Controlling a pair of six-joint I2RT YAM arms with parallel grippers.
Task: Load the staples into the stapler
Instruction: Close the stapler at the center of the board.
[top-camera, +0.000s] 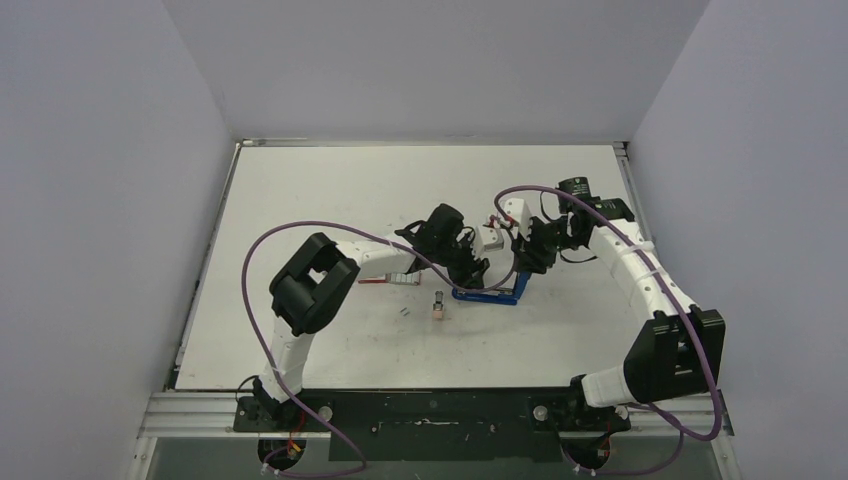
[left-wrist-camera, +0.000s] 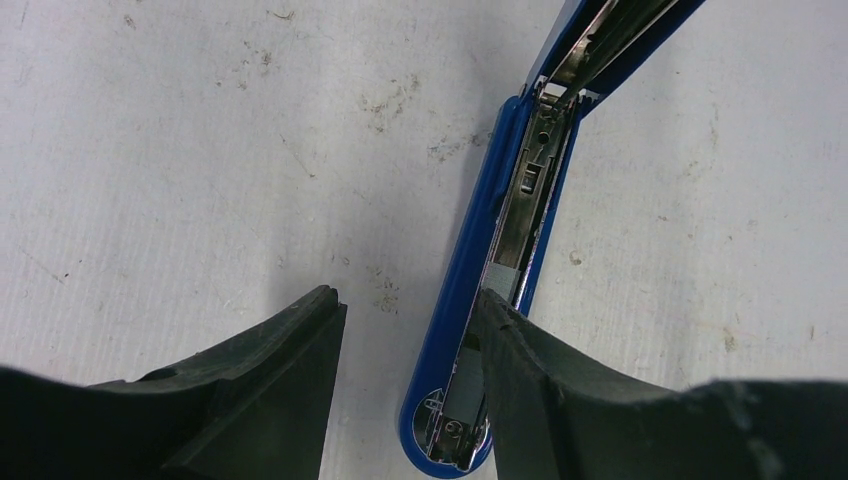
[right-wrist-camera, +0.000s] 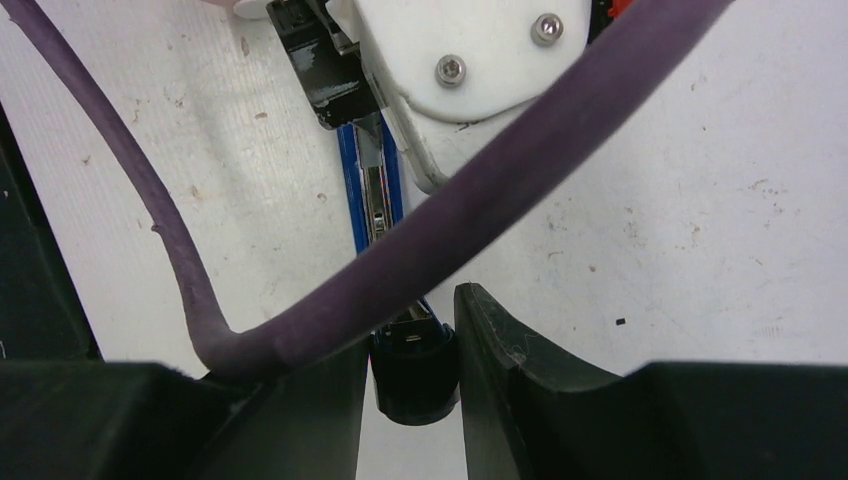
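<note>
Starting left, the red-and-white staple box (top-camera: 388, 279) lies flat a bit left of the middle of the surface (top-camera: 300, 200). Towards the near edge from it sits a small pink block (top-camera: 438, 316) with something dark standing on top, too small to make out. Your left gripper (top-camera: 472, 268) (left-wrist-camera: 407, 305) hangs over the middle of the surface with its jaws parted and gripping nothing. In the left wrist view, the left finger (left-wrist-camera: 290, 390) is clear of everything and the right one covers the edge of the stapler (top-camera: 487, 296) (left-wrist-camera: 470, 250) (right-wrist-camera: 415, 385). The stapler is flipped open just right of the middle, its blue body flat on the surface with the shiny metal channel facing up. Your right gripper (top-camera: 526, 265) (right-wrist-camera: 408, 330) has its jaws clamped on the stapler's black end, with a purple cable (right-wrist-camera: 480, 220) running right across that wrist view.
</note>
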